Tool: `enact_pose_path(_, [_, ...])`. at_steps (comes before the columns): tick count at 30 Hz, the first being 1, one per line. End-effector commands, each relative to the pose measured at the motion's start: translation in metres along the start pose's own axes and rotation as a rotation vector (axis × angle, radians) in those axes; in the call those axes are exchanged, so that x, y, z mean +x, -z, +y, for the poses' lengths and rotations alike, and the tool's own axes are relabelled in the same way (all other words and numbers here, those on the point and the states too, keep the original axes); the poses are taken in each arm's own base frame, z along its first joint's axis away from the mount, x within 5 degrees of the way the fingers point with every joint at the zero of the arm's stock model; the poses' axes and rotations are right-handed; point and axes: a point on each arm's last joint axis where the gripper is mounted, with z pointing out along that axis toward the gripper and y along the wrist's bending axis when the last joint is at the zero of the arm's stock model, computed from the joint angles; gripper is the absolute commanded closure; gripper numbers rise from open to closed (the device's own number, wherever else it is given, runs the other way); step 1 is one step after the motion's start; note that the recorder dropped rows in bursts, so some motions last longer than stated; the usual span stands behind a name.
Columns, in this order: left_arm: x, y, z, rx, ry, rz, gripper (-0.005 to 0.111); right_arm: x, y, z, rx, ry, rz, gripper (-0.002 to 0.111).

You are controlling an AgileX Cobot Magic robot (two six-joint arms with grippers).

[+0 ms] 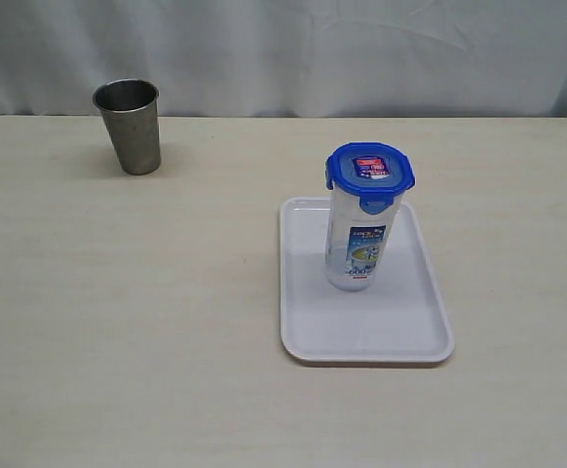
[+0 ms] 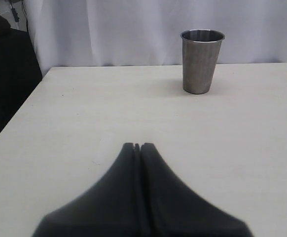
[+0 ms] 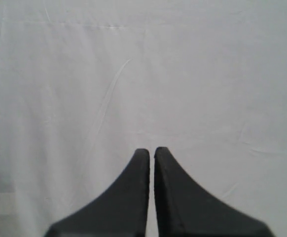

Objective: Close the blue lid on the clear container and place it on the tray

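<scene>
The clear container (image 1: 356, 239) stands upright on the white tray (image 1: 410, 331), right of the table's middle in the exterior view. The blue lid (image 1: 369, 172) sits on top of it, sticker face up, with flaps hanging down its sides. Neither arm shows in the exterior view. My left gripper (image 2: 137, 146) is shut with nothing in it, low over bare table. My right gripper (image 3: 152, 150) is shut and empty too, with only white cloth in front of it. Container, lid and tray are out of both wrist views.
A grey steel cup (image 1: 129, 125) stands upright at the table's back left, also ahead of the left gripper as the steel cup (image 2: 200, 61). A white curtain (image 1: 283, 49) hangs behind the table. The table's side edge (image 2: 15, 111) drops off beside the left gripper.
</scene>
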Motion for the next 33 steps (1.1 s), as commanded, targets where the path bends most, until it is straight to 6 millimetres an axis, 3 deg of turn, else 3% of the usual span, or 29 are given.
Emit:
enact_pose_path(1, [0.0,0.0,0.0,-0.002,0.009,-0.005,0.107,0.001,0.026,-0.006,0.055,0.031,-0.133,0.104])
enact_pose_path(8, [0.0,0.0,0.0,-0.002,0.009,-0.005,0.107,0.015,0.059,-0.002,0.015,0.22,-0.244,0.104])
enact_pose_path(15, [0.0,0.0,0.0,-0.002,0.009,-0.008,0.107,0.046,0.054,-0.006,0.074,0.264,-0.145,0.104])
enact_pose_path(21, [0.0,0.0,0.0,-0.002,0.009,-0.008,0.107,0.087,0.051,-0.014,0.129,0.275,-0.023,0.104])
enact_pose_path(28, [0.0,0.0,0.0,-0.002,0.009,-0.008,0.107,0.15,0.056,-0.023,0.132,0.269,0.166,0.104])
enact_pose_path(30, [0.0,0.0,0.0,-0.002,0.009,-0.008,0.107,0.155,0.057,-0.024,0.136,0.249,0.18,0.104])
enact_pose_path(33, [0.0,0.0,0.0,-0.002,0.009,-0.008,0.107,0.169,0.061,-0.027,0.156,0.218,0.337,0.104])
